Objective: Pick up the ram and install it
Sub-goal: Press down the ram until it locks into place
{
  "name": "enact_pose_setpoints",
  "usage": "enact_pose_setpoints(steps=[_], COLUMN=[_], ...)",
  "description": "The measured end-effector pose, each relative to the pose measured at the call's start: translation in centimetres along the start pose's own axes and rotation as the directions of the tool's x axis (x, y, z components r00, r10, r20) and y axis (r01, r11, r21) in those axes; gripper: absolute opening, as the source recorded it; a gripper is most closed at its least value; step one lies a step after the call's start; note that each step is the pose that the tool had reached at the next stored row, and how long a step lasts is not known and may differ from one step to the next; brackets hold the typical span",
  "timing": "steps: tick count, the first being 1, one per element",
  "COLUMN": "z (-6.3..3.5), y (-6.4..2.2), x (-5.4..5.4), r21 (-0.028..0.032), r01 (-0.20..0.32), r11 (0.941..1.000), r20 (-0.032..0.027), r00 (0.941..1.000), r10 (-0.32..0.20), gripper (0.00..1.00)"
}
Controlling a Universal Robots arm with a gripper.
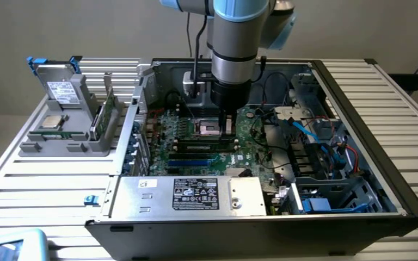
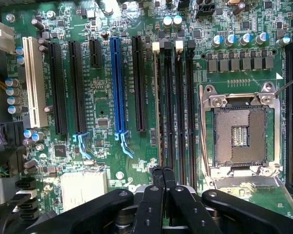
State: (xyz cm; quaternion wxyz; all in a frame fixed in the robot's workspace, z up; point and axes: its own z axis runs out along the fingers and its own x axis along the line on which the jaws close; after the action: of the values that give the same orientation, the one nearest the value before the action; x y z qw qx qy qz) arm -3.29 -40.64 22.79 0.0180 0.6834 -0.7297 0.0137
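The ram (image 2: 159, 112) shows edge-on as a thin brownish strip running along one of the black memory slots (image 2: 178, 112) on the motherboard. It reaches right up to my gripper (image 2: 162, 171), whose two black fingers are shut together. How deep it sits in the slot I cannot tell. In the exterior view the gripper (image 1: 227, 124) hangs low inside the open computer case, just above the memory slots (image 1: 205, 144) and beside the processor socket (image 1: 213, 129).
The open processor socket (image 2: 241, 134) lies close beside the slots, with a blue expansion slot (image 2: 116, 87) on the other side. Outside the case, a grey holder (image 1: 63, 142) carries a drive (image 1: 62, 89), a silver processor chip (image 1: 51, 121) and a green expansion card (image 1: 105, 117). The power supply (image 1: 187, 196) and cables crowd the case.
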Motion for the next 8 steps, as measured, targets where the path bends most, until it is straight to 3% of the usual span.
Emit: enact_pose_setpoints(steps=[4, 8], z=[-1.49, -1.59], y=[0.6, 2.05], x=[0.1, 0.2], r21=[-0.0001, 0.0018], r01=[0.0, 0.0], r11=[1.0, 1.0], r20=[-0.0007, -0.0008], r00=[1.0, 1.0], r10=[0.0, 0.0], gripper=[0.11, 0.11])
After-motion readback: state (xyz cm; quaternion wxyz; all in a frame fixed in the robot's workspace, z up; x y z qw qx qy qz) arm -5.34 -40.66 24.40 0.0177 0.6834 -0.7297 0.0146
